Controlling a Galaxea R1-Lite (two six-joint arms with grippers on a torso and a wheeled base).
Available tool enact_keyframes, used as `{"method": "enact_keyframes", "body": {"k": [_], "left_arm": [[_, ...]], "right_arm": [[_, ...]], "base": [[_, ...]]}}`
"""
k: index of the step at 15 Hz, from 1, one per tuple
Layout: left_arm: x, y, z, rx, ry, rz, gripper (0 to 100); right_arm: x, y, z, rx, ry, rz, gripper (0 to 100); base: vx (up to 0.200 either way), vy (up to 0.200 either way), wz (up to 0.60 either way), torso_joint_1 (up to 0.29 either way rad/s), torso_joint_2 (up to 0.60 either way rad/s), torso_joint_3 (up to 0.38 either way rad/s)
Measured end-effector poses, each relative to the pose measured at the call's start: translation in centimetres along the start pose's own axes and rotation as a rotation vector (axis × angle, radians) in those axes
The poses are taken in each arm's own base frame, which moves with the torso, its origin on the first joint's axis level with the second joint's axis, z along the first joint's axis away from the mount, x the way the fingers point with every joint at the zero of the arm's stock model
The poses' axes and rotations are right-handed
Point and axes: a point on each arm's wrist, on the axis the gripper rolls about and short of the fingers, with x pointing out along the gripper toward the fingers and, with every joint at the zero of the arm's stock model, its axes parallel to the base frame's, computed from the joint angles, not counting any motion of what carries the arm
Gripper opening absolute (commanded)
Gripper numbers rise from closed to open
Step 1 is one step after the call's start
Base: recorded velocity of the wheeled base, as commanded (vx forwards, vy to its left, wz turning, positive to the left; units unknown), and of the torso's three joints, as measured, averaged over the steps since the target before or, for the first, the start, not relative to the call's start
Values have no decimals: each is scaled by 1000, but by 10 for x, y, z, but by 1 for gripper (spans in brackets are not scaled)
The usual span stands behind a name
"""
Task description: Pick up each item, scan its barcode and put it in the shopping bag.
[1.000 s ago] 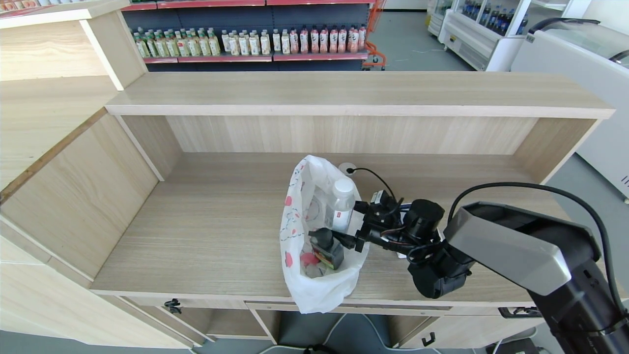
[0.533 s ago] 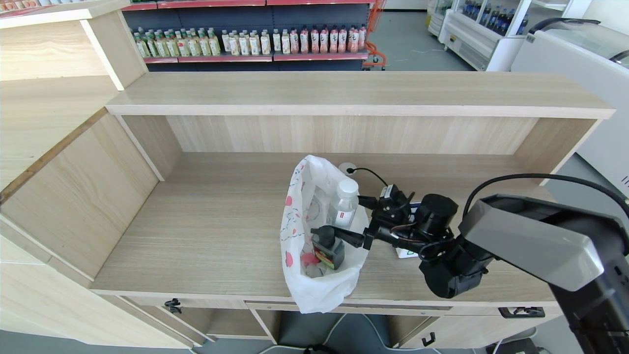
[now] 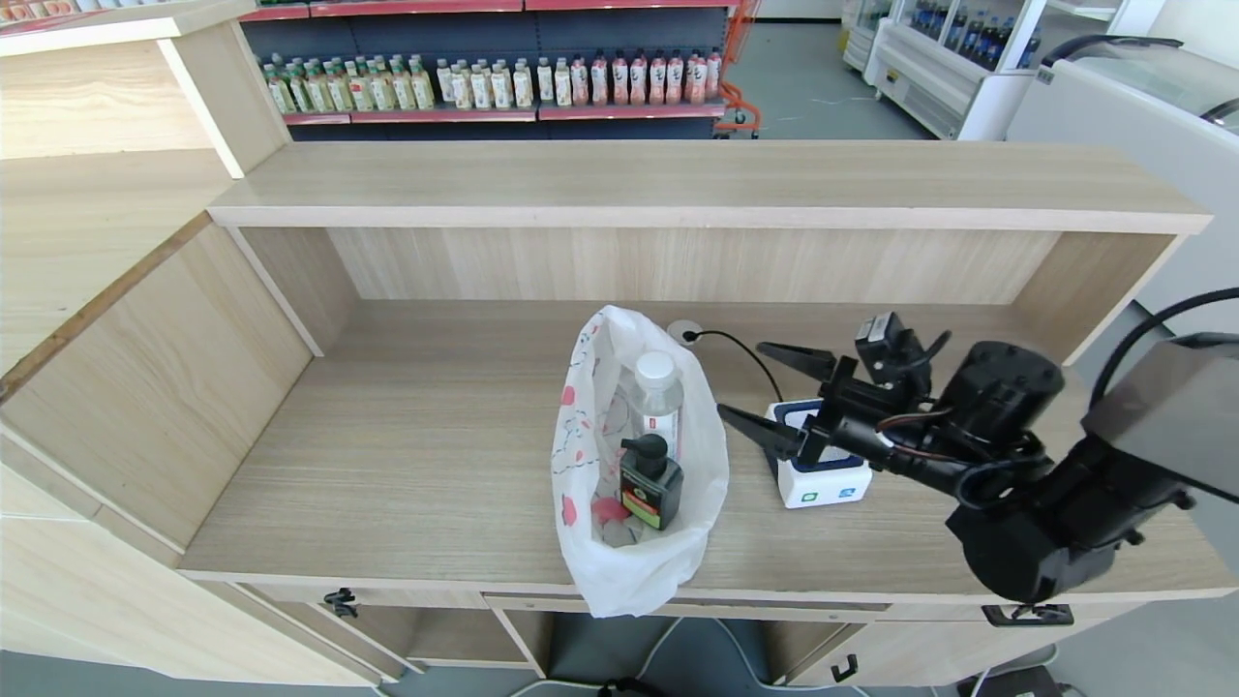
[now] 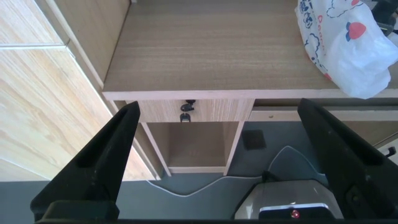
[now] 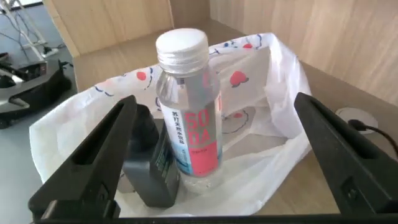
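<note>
I'm seeing the shopping bag (image 3: 629, 571) showing white, printed with red hearts and thin blue cloud outlines, against the pale wood grain of the counter (image 3: 416, 455). The clear bottle (image 3: 658, 397) is wearing a white cap and a red-and-white label, and the black pump bottle (image 3: 650, 484) is carrying a red and green one. The scanner (image 3: 823, 484) is showing white sides with a dark blue top.

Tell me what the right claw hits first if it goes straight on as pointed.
The right claw likely meets the near wall of the shopping bag, then the clear bottle inside; depth is unclear.
</note>
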Motion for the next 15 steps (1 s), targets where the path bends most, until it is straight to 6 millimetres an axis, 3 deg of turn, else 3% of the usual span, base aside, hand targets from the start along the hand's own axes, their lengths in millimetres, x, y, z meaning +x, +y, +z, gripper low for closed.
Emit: {"method": "enact_keyframes", "body": {"k": [3,6,9,11,15], "left_arm": [[0,0,0,0,0,0,100],[0,0,0,0,0,0,100],[0,0,0,0,0,0,100],[0,0,0,0,0,0,100],[0,0,0,0,0,0,100]], "right_arm": [[-42,12,46,-42,44,-213,100],[-91,22,78,-39,229,-516,100],[-133,45,105,-2,333,-784,100],[-159,69,113,9,341,-885,100],[-206,119,97,31,390,-974,100]], "base": [[0,0,0,0,0,0],[0,0,0,0,0,0],[0,0,0,0,0,0],[0,0,0,0,0,0],[0,0,0,0,0,0]]}}
